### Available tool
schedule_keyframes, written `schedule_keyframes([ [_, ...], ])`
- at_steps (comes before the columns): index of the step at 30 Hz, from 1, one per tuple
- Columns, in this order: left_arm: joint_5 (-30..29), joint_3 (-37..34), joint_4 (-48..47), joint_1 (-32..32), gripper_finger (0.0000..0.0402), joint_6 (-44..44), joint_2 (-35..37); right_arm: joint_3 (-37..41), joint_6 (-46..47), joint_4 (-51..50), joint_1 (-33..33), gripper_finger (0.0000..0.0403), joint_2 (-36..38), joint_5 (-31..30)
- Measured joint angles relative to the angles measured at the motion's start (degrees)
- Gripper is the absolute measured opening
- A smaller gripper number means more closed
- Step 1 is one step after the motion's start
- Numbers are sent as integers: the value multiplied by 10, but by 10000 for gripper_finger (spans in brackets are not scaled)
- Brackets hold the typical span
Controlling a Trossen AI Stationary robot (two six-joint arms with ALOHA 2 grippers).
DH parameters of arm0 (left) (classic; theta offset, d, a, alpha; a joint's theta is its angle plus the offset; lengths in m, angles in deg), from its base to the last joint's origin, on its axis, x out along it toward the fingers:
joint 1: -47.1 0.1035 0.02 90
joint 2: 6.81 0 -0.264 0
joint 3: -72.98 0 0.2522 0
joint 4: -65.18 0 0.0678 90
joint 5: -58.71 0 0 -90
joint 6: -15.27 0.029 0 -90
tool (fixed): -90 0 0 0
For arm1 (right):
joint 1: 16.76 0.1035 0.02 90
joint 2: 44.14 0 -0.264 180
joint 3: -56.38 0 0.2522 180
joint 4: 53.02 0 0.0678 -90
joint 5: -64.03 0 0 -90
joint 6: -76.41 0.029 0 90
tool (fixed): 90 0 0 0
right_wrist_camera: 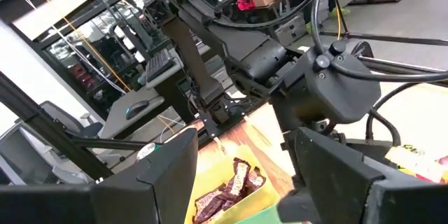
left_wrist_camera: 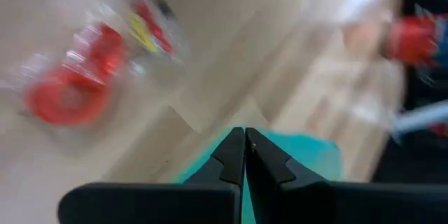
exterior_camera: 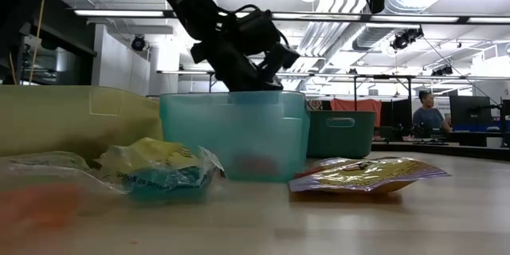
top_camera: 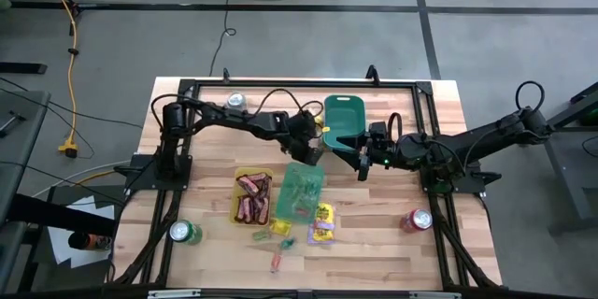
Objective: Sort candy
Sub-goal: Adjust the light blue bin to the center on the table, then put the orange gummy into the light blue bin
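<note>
The left tool [top_camera: 308, 152] hangs over the teal tray [top_camera: 301, 190] near the middle of the table [top_camera: 467, 234], at the tray's 12 o'clock rim. Its wrist view shows the two fingers pressed together with nothing visible between them, teal plastic just below the tips.

The loose candy lies at 6 o'clock from this tool, past the tray's far end: yellow packets [top_camera: 323, 223] just beyond the tray's 5 o'clock corner, small green pieces [top_camera: 271, 233] at its 7 o'clock corner, and a reddish piece [top_camera: 277, 262] farther out toward the table edge. The red-brown bars [top_camera: 252, 198] already sit in the yellow tray [top_camera: 239, 180], which touches or nearly touches the teal tray at its 9 o'clock side. The yellow packets lie with their long axis roughly along the 12-to-6 line, the same way as the trays.

The right tool [top_camera: 364, 157] waits at 3 o'clock from the left tool, next to the green bin [top_camera: 344, 112], fingers partly open and empty. It is slightly farther from the loose pile than the left tool.

My reading is that the left arm is nearer and better set for the next pick: it would have to travel toward 6 o'clock over the tray, open, and drop onto a packet or small piece.
</note>
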Motion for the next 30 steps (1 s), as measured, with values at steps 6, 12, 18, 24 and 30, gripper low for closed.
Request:
schedule_keyframes([
  [6, -93, 0, -2, 7, 0, -4, 0, 0, 5, 0, 0, 236, 0, 0],
  [12, -78, 0, -6, 13, 0, -14, -3, 0, 5, 0, 0, 236, 0, 0],
  [18, -121, 0, -18, 13, 0, -13, -3, 0, 4, 0, 0, 236, 0, 0],
  [24, -127, 0, -25, 17, 0, -14, -3, 0, 5, 0, 0, 236, 0, 0],
  [30, -111, 1, -30, 12, 0, -15, -23, 0, 5, 1, 0, 236, 0, -15],
])
